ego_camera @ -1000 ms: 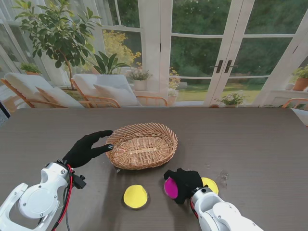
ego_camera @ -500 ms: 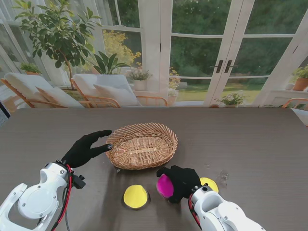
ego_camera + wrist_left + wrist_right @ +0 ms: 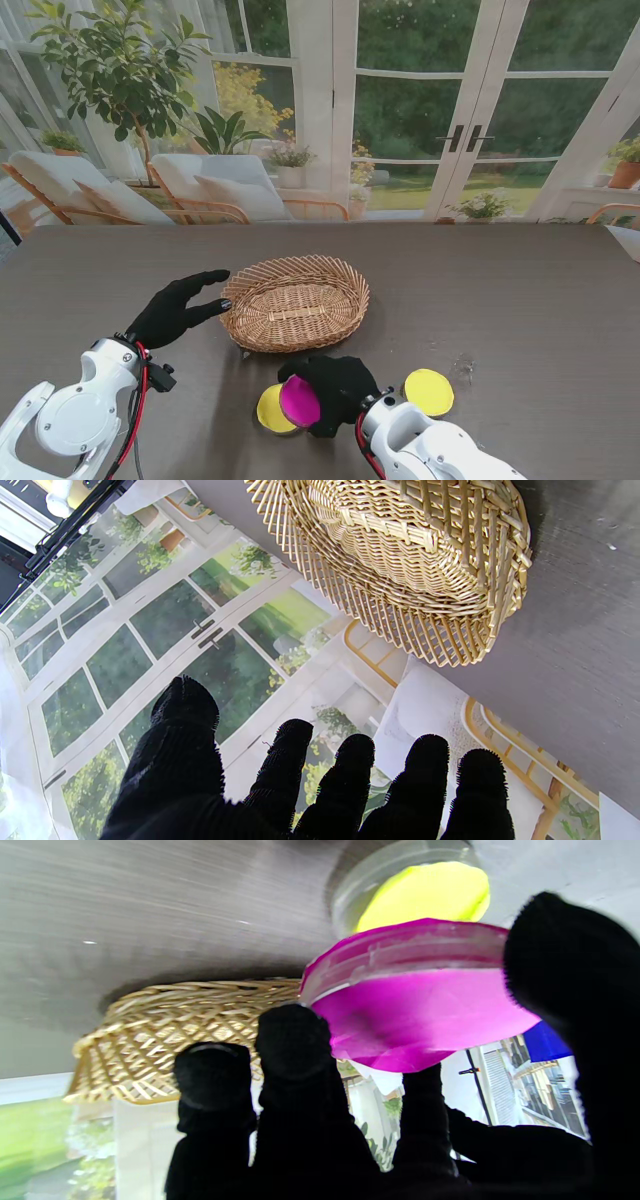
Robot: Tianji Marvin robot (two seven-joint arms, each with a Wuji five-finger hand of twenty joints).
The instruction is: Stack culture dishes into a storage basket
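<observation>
The right hand [image 3: 335, 392] has its fingers [image 3: 292, 1040] pinching the magenta dish [image 3: 299, 401], lifted off the desk [image 3: 520, 300]. The basket [image 3: 296, 300] lies just beyond those fingertips, farther from me. The left hand [image 3: 178, 309], fingers spread and empty, waits beside the basket's rim.

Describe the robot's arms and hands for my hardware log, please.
Both arms have glossy white rounded shells with grey joint caps. Each hand, left hand and right hand, wears a black knit glove. Red and black cables run along the left wrist.
</observation>
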